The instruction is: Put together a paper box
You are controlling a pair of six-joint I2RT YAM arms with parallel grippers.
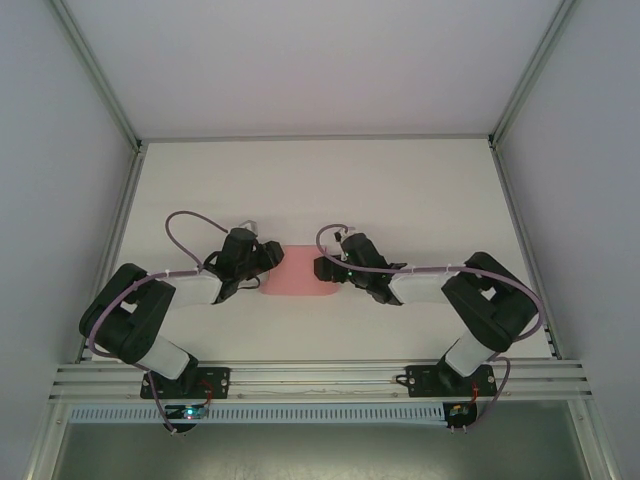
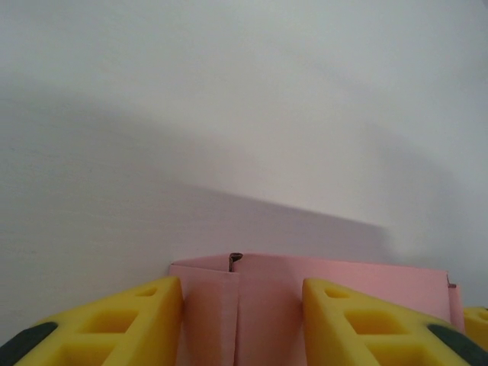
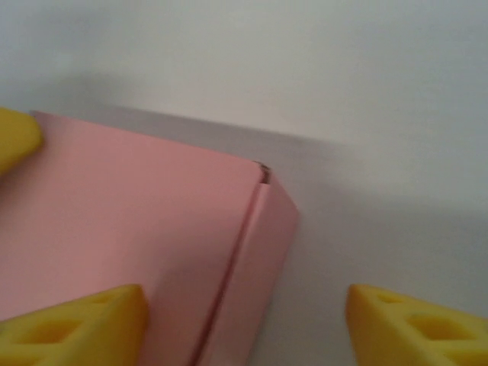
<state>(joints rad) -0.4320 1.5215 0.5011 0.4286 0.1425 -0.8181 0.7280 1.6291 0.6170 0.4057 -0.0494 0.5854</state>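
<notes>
The salmon-pink paper box [image 1: 298,272] lies folded up on the white table between the two arms. My left gripper [image 1: 268,262] is at its left end. In the left wrist view the box [image 2: 259,305] fills the gap between the yellow fingers [image 2: 114,324], touching both, and it runs on behind the right one. My right gripper [image 1: 322,268] is at the box's right end. Its jaws [image 3: 245,313] stand apart over a folded edge of the box [image 3: 137,213], with bare table between that edge and the right finger [image 3: 415,324].
White table [image 1: 300,190] stretches behind the box to the back wall. Grey frame posts run along both sides. An aluminium rail [image 1: 320,378] with the arm bases crosses the near edge. The other arm's yellow fingertip [image 3: 11,137] shows at the box's far corner.
</notes>
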